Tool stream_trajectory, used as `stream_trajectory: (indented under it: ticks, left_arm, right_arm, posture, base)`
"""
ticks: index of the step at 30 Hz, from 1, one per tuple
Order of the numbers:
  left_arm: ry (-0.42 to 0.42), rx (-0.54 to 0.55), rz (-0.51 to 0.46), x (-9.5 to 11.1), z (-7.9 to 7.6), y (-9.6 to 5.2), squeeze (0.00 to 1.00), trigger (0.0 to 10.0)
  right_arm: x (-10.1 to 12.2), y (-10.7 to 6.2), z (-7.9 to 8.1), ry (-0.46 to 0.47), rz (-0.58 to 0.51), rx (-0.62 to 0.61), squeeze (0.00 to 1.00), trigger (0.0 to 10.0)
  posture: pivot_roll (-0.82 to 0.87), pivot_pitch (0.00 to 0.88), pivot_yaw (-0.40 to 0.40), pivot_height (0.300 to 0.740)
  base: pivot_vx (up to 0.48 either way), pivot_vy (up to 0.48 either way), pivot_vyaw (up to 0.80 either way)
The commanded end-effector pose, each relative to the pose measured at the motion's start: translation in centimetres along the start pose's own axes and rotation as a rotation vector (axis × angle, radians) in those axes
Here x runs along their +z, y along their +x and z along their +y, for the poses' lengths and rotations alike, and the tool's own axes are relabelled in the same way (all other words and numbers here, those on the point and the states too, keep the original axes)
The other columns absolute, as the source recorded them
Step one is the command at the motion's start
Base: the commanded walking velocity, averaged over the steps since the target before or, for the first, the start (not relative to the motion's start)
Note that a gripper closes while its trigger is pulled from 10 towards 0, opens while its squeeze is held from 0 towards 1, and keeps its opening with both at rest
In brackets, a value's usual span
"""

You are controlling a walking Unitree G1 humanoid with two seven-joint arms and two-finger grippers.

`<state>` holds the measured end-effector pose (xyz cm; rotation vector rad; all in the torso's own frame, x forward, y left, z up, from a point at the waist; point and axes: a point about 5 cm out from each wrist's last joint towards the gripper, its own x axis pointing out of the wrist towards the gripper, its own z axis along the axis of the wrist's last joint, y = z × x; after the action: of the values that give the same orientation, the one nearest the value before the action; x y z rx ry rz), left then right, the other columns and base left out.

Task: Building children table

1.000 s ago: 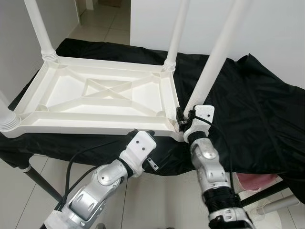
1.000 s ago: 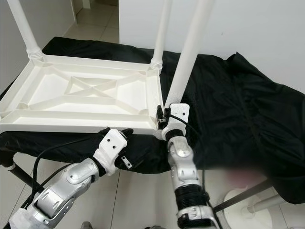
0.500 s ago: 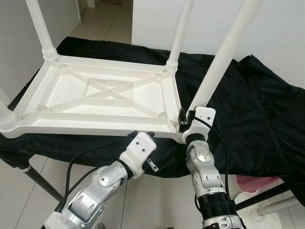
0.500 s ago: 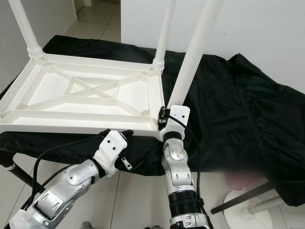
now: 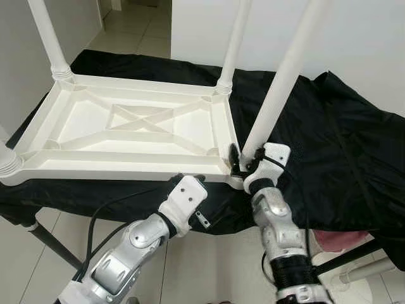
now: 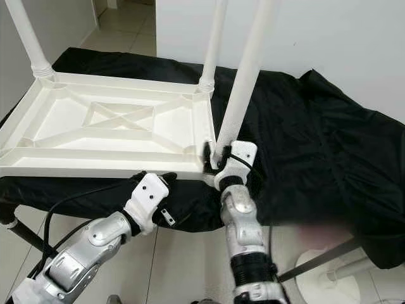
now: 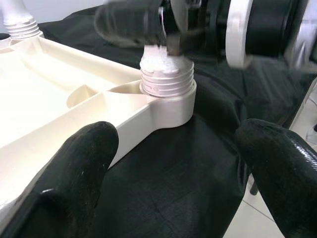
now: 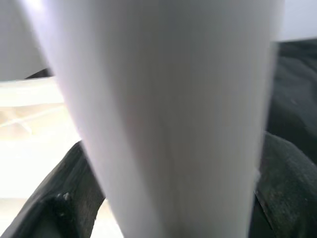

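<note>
A white plastic children's table [image 5: 133, 155] lies upside down on a black cloth, its legs pointing up. My right gripper [image 5: 243, 161] is open around the near right leg [image 5: 278, 82] just above its base, at the table's near right corner. In the right wrist view that leg [image 8: 168, 114] stands close and blurred between the fingers. The leg's threaded end [image 7: 166, 84] sits in the corner socket. My left gripper [image 7: 178, 163] is open, low at the table's front rim just left of that corner, its fingers [image 7: 74, 168] apart and holding nothing.
Three more legs stand in their corners: far left [image 5: 47, 38], far right [image 5: 233, 44] and near left [image 5: 7, 161]. The black cloth [image 5: 342, 145] spreads to the right over a folding stand [image 5: 54, 244]. Below are a tiled floor [image 5: 209, 266] and a pink object [image 5: 338, 240].
My right wrist has turned around the base of the near right leg, and the leg's lean swung a little right and back. The left gripper has stayed in place.
</note>
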<state>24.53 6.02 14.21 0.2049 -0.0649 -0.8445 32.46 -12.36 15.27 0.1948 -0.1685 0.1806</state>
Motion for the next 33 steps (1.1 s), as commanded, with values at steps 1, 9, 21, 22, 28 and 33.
stream_trajectory:
  ticks: [1,9,21,22,28,33]
  left_arm:
    - [0.004,-0.13,-0.003,0.0,-0.9,0.0,0.0,10.0]
    - [0.004,-0.128,-0.004,0.0,-0.8,0.1,0.0,10.0]
    - [0.016,-0.139,-0.006,0.1,-0.8,0.3,0.0,10.0]
    - [0.016,-0.139,-0.006,0.1,-0.8,0.3,0.0,10.0]
    - [0.019,-0.13,-0.006,0.2,-0.6,0.2,0.0,10.0]
    - [0.017,-0.126,-0.002,0.1,-0.7,0.0,0.0,10.0]
  right_arm:
    - [-0.8,-0.2,-0.7,-0.017,0.043,0.052,0.0,10.0]
    - [-0.8,0.1,-2.3,-0.12,0.058,0.257,0.0,10.0]
    - [-0.2,1.3,-3.3,-0.224,0.112,0.495,0.0,0.0]
    - [-0.2,1.3,-3.3,-0.224,0.112,0.495,0.0,0.0]
    - [-0.6,1.2,-4.3,-0.237,0.146,0.5,0.0,0.0]
    - [-1.2,0.7,-5.0,-0.197,0.156,0.48,0.0,0.0]
  posture:
    - [0.05,0.061,-0.096,0.74]
    - [0.05,0.059,-0.092,0.74]
    - [0.04,0.064,-0.078,0.74]
    - [0.04,0.064,-0.078,0.74]
    - [0.05,0.075,-0.081,0.74]
    - [0.05,0.085,-0.079,0.74]
  base:
    - [0.0,0.0,0.0]
    - [0.0,0.0,0.0]
    - [0.0,0.0,0.0]
    - [0.0,0.0,0.0]
    - [0.0,0.0,0.0]
    - [0.0,0.0,0.0]
